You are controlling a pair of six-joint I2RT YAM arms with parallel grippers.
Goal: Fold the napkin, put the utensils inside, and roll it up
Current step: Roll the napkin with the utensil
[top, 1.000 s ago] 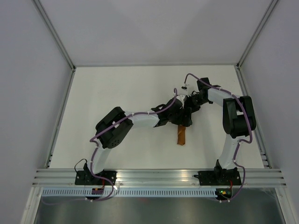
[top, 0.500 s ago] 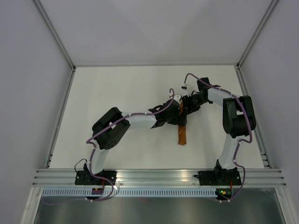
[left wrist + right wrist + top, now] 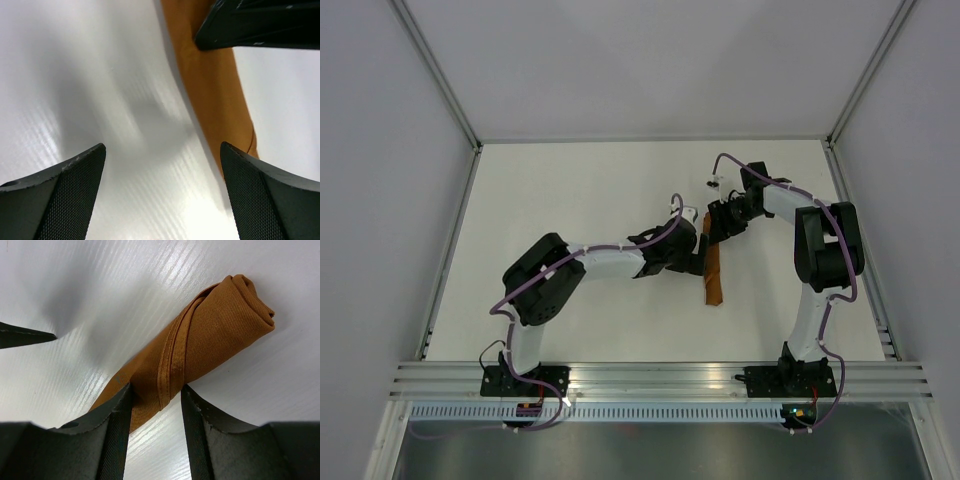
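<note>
**A:** So, how far along is this?

**B:** Nearly finished, by my reading. The napkin [image 3: 713, 275] is already a tight, narrow roll. It lies on the surface [image 3: 570, 190] right of the middle, with one end toward the far edge and the other toward the near edge.

**A:** And the cutlery?

**B:** No metal shows anywhere. I'd guess it is wrapped inside, but I cannot tell.

**A:** What are the tools doing?

**B:** The right tool [image 3: 156, 390] straddles the roll toward its far end, one finger pressed against each side, so it is holding the cloth. The left tool [image 3: 161, 150] stands wide and empty just beside the roll, on the side toward the left edge.

**A:** What's left, then?

**B:** Folding and rolling look done. Probably the right tool only has to let go without loosening the roll.
</note>
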